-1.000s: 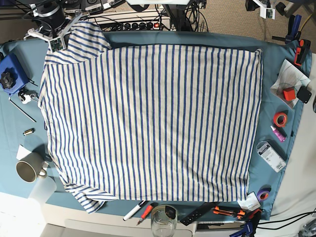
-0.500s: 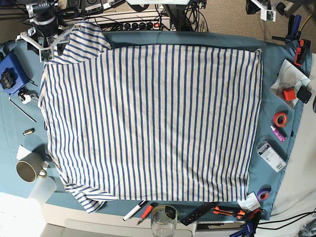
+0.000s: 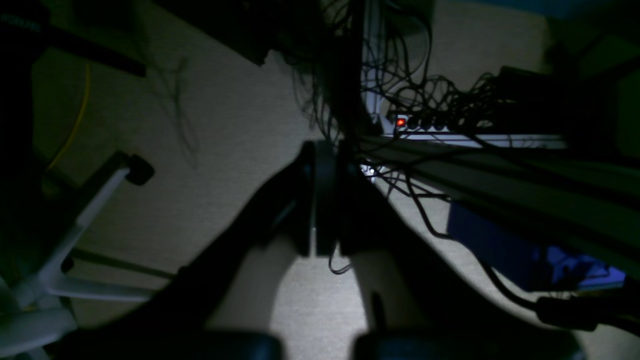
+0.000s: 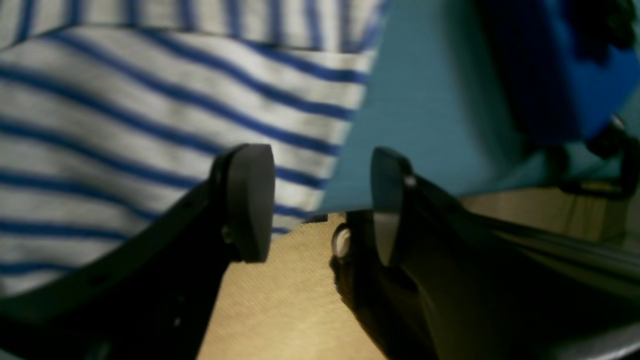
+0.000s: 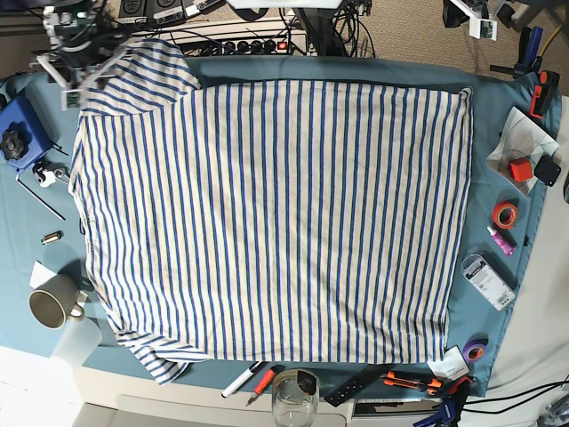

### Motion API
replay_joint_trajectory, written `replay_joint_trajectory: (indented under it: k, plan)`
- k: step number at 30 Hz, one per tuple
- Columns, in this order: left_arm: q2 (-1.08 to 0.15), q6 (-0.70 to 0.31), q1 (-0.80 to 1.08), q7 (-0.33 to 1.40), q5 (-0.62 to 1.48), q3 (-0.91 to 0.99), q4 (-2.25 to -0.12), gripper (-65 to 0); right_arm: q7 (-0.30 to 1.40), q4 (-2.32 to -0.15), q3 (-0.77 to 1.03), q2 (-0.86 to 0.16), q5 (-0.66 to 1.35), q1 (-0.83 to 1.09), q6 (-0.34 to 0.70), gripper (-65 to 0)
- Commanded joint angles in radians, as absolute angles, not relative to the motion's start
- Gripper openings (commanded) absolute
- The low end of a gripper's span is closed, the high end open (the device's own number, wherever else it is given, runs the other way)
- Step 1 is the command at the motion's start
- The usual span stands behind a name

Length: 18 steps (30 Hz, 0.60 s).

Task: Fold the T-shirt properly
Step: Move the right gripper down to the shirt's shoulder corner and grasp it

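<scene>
The T-shirt, white with thin blue stripes, lies spread flat on the teal table cloth, taking up most of it. Its far-left sleeve lies at the back left corner. My right gripper hovers just off that sleeve's edge. In the right wrist view its fingers stand wide apart with nothing between them, so the right gripper is open above the sleeve hem and the table's edge. My left gripper is shut and empty, off the table over the floor.
A blue box and a hex key lie left of the shirt. A mug sits front left. A glass and pens line the front edge. Tape rolls and small boxes sit right. Cables and a power strip run behind.
My right gripper has opened and moved left and down by the far-left sleeve. The sleeve still lies flat. The left gripper has stayed shut.
</scene>
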<state>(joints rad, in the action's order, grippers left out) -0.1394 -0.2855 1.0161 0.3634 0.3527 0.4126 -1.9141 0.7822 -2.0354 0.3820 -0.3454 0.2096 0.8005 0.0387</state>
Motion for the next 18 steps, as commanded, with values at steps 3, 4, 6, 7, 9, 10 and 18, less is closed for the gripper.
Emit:
replay_joint_trajectory:
  k: [3, 4, 6, 7, 9, 10, 18]
  plan:
    - [-0.144, -0.289, 1.036, 0.351, 0.360, 0.416, -1.929, -65.0, 0.779, -2.051, 0.492, -0.358, 0.301, 0.805, 0.084, -34.3]
    - [-0.144, -0.289, 1.036, 0.350, 0.360, 0.416, -1.929, -65.0, 0.783, -2.050, 0.531, -0.357, 0.349, 0.805, 0.101, -34.3]
    - [-0.144, -0.289, 1.035, 0.343, 0.360, 0.416, -1.929, -65.0, 0.799, -2.049, 0.612, -0.358, 0.451, 0.805, 0.155, -34.3]
    - [-0.144, -0.289, 1.035, 0.343, 0.360, 0.416, -1.929, -65.0, 0.817, -2.048, 0.650, -0.358, 0.497, 0.800, 0.207, -34.3]
    - [-0.144, -0.289, 1.033, 0.343, 0.360, 0.416, -1.929, -65.0, 0.863, -2.044, 0.705, -0.358, 0.590, 0.788, 0.306, -34.3]
    - [-0.144, -0.289, 1.033, 0.340, 0.360, 0.416, -1.929, -65.0, 0.888, -2.036, 0.719, -0.358, 0.631, 0.781, 0.330, -34.3]
    - [-0.144, -0.289, 1.033, 0.340, 0.360, 0.416, -1.929, -65.0, 0.926, -1.787, 0.721, -0.358, 0.700, 0.695, 0.408, -34.3]
